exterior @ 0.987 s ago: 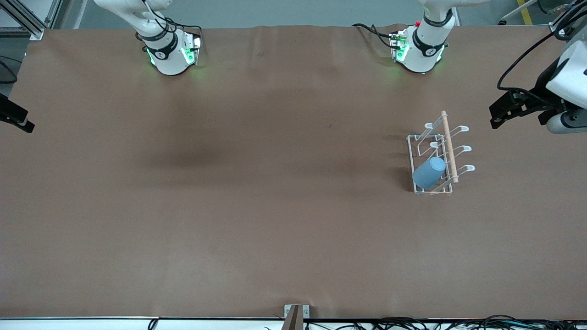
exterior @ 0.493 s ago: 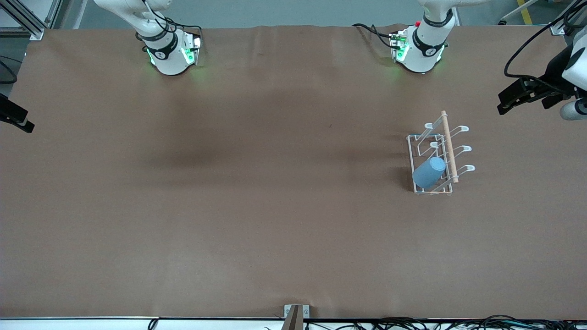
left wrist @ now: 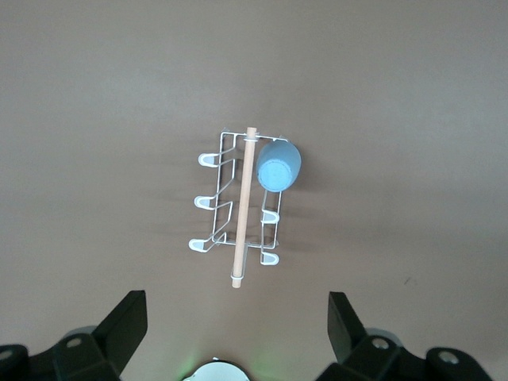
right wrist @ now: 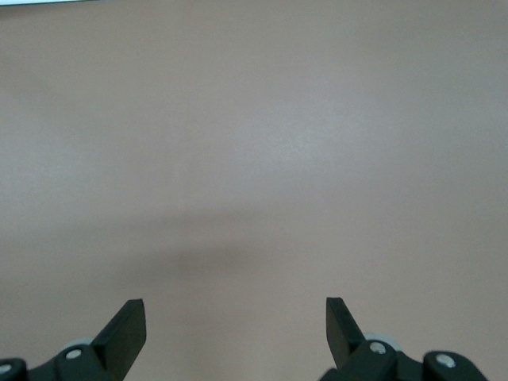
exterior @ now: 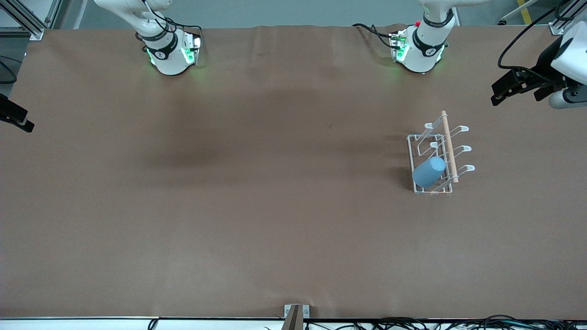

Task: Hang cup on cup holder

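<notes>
The light-blue cup (exterior: 429, 172) sits tilted, bottom up, over a prong of the white wire cup holder (exterior: 418, 137), on the prong row toward the right arm, at the end nearest the front camera. Both show in the left wrist view, the cup (left wrist: 279, 166) beside the holder's wooden rod (left wrist: 244, 206). My left gripper (exterior: 513, 94) is open and empty, up over the left arm's end of the table, apart from the holder; it also shows in the left wrist view (left wrist: 236, 321). My right gripper (right wrist: 236, 321) is open and empty over bare table.
A brown cloth (exterior: 275, 206) covers the whole table. The two arm bases (exterior: 169, 50) (exterior: 419, 48) stand along the edge farthest from the front camera. A dark part (exterior: 16, 117) shows at the right arm's end of the table.
My left gripper has moved toward the arm bases' side of the table, staying open. The cup and the holder have not moved.
</notes>
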Controlling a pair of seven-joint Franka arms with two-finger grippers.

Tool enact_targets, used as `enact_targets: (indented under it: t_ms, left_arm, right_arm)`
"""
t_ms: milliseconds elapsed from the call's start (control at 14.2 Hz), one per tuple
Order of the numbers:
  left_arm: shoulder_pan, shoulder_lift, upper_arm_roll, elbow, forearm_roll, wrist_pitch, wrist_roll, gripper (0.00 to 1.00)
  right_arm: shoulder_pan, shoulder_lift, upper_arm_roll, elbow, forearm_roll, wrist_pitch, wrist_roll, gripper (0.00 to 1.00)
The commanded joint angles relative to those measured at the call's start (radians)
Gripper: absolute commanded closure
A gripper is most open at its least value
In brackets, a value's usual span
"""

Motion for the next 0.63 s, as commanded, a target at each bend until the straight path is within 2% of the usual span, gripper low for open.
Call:
enact_targets:
  t_ms: [0, 211, 564]
  left_arm:
    - [-0.004, -0.018, 0.006, -0.025, -0.007, 0.025, 0.096, 0.00]
    - [0.000, -0.004, 0.006, -0.016, 0.002, 0.027, 0.169, 0.00]
    - [0.005, 0.008, 0.006, 0.008, 0.000, 0.025, 0.175, 0.00]
  right_arm:
    - [-0.002, -0.026, 0.009, -0.029, -0.020, 0.002, 0.019, 0.00]
    - [0.000, -0.026, 0.009, -0.030, -0.020, 0.005, 0.019, 0.00]
    - [0.000, -0.026, 0.009, -0.030, -0.020, 0.002, 0.019, 0.00]
